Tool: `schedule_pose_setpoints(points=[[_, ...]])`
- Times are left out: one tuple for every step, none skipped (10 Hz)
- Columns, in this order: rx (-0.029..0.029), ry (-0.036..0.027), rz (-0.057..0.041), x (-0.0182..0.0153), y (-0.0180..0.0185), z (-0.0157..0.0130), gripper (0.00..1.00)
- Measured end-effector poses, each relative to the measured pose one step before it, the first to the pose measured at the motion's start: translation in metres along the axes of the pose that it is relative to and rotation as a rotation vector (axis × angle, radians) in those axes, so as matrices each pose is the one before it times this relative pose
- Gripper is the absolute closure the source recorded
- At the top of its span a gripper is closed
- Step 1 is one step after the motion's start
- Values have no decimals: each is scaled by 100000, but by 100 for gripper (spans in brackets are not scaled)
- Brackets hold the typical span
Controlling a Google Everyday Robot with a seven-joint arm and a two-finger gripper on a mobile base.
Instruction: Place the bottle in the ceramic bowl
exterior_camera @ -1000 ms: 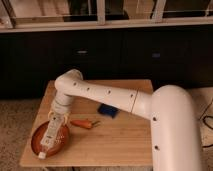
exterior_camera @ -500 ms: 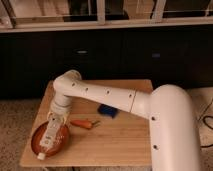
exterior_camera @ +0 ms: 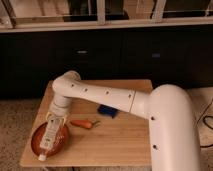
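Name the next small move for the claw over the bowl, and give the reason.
Probably lift away, as the claw has already let go. The claw is at the upper end of the bottle, which lies lengthwise over the ceramic bowl, its cap end near the bowl's front rim. Whether it already rests inside cannot be told.

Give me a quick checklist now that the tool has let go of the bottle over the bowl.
1. Bottle over the ceramic bowl: ok, though its cap end juts past the front rim.
2. Tool at the bottle's upper end, above the bowl's back rim: ok.
3. Bottle resting on the bowl: cannot tell.
4. Carrot clear of the bowl: ok, lying to its right.
5. Blue object out of the way: ok.
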Motion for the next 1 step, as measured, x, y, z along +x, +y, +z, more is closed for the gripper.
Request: schedule_pose_setpoints(points=[[-128,-17,-112,-44,-3,15,30]])
